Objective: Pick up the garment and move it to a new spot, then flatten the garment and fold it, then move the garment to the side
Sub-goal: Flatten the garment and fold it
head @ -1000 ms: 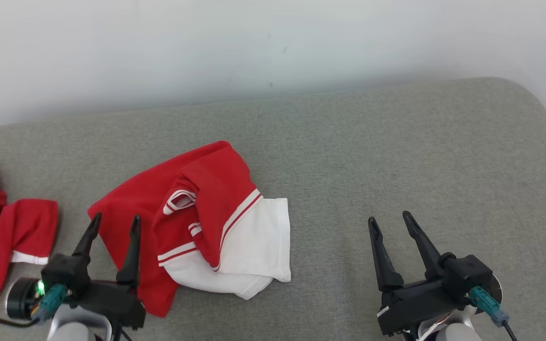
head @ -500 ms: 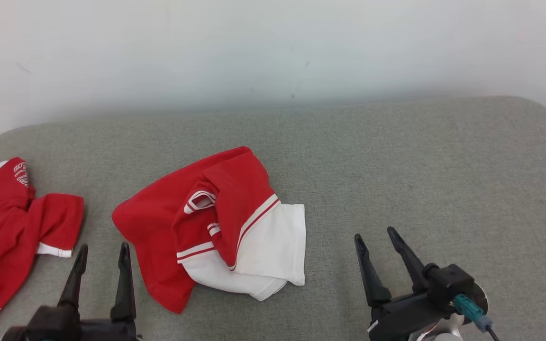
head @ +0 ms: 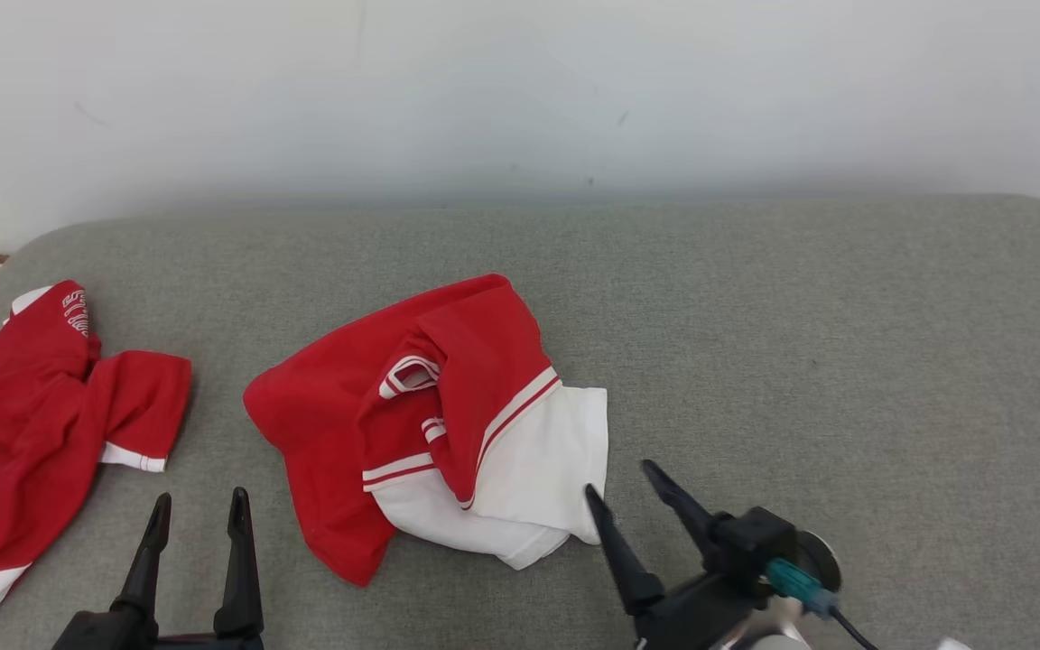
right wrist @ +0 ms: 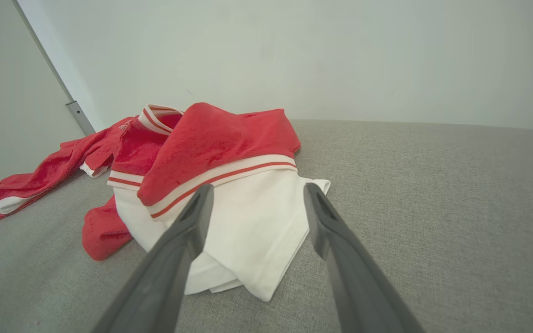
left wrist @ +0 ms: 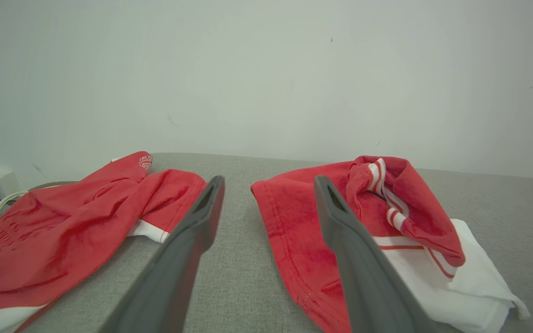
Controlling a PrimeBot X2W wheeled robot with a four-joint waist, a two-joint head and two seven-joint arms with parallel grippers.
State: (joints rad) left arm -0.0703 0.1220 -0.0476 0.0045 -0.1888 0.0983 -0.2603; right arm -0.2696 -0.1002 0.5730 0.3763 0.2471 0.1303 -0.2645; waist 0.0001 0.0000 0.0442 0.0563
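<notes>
The garment [head: 448, 424] is a crumpled red and white shirt lying mid-surface on the grey cushion [head: 800, 343]. My left gripper [head: 199, 496] is open near the front edge, just left of the garment's red side, holding nothing. In the left wrist view the garment [left wrist: 289, 217] lies behind the right finger of that gripper [left wrist: 269, 185]. My right gripper [head: 619, 477] is open, its fingertips at the garment's white lower right corner. The right wrist view has the garment [right wrist: 229, 148] just beyond the open gripper [right wrist: 255, 192], with white cloth between the fingers.
A second red garment [head: 32, 397] lies spread at the far left, also seen as a red heap [left wrist: 72, 217] and a red strip [right wrist: 53, 171]. A pale wall rises behind the cushion. The cushion's right half is bare grey fabric.
The camera has shifted. Relative to the garment, my left gripper has drawn back off its red edge, and my right gripper has moved left up to its white corner. Both stay open.
</notes>
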